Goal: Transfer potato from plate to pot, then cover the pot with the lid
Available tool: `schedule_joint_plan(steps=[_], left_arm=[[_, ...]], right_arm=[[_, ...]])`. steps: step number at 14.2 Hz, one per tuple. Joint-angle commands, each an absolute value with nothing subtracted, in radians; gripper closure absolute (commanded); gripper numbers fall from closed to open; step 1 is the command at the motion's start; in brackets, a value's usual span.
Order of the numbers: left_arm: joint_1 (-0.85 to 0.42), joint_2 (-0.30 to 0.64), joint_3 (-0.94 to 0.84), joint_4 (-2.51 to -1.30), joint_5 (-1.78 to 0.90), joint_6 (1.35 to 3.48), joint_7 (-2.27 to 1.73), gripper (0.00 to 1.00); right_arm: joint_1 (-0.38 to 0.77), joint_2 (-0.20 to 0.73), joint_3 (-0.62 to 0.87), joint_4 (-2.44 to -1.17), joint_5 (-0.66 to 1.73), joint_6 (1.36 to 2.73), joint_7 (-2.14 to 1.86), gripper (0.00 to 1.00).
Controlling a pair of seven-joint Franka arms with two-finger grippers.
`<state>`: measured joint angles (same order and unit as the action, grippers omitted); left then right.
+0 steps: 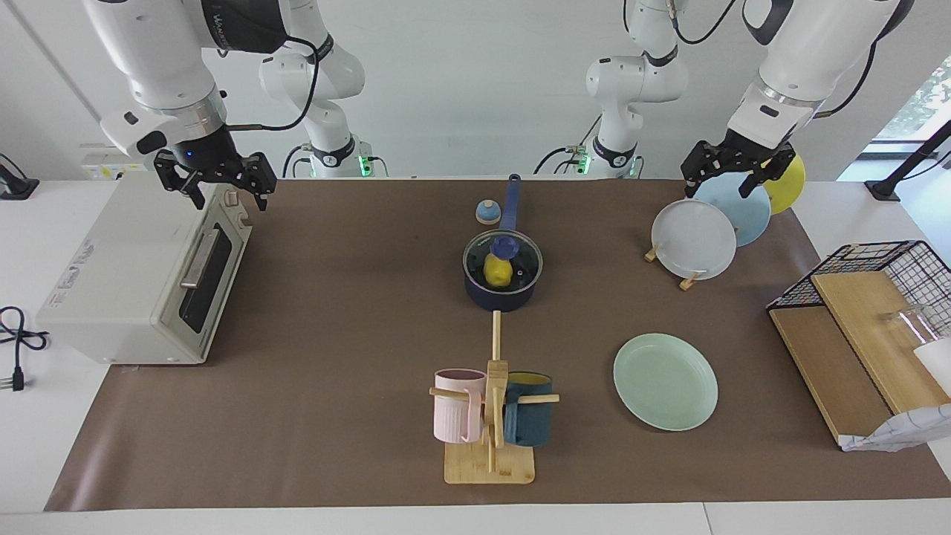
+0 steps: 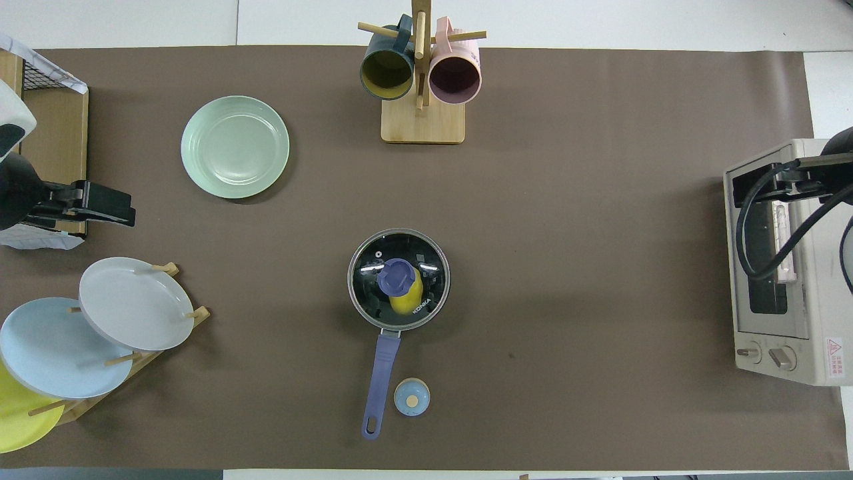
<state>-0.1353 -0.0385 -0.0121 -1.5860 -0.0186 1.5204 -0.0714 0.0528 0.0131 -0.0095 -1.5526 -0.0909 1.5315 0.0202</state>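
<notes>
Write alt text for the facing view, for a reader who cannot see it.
A clear glass lid with a blue knob covers a navy saucepan holding a yellow plastic potato at mid-table; the mint-green plate lies empty. The open right gripper hangs over a white toaster oven, the open left gripper over racked plates.

1 camera is looking from high across the brown-covered table (image 1: 334, 312), facing the robots. The other is looking steeply down from above the table's middle. Both are sitting well back, sharing the whole table, half a turn apart.
</notes>
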Motion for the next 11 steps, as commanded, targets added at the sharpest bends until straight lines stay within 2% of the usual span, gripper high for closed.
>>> schedule_joint_plan(steps=[1,3,8,11], left_arm=[[-0.13,-0.06,-0.012,-1.612,-0.015,1.531,-0.071,0.0],[-0.13,-0.06,-0.014,-1.612,-0.015,1.529,-0.071,0.0],[-0.13,-0.06,-0.014,-1.611,-0.015,1.529,-0.071,0.0],[-0.13,-0.06,-0.014,-1.612,-0.015,1.531,-0.071,0.0]], right_arm=[[0.048,0.009,-0.012,-1.563,-0.069,1.531,-0.009,0.0],[0.052,0.035,-0.018,-1.552,-0.068,1.52,-0.008,0.0],[0.048,0.038,-0.083,-1.551,-0.022,1.514,-0.011,0.0],[0.048,0.037,-0.072,-1.552,-0.021,1.526,-0.006,0.0]])
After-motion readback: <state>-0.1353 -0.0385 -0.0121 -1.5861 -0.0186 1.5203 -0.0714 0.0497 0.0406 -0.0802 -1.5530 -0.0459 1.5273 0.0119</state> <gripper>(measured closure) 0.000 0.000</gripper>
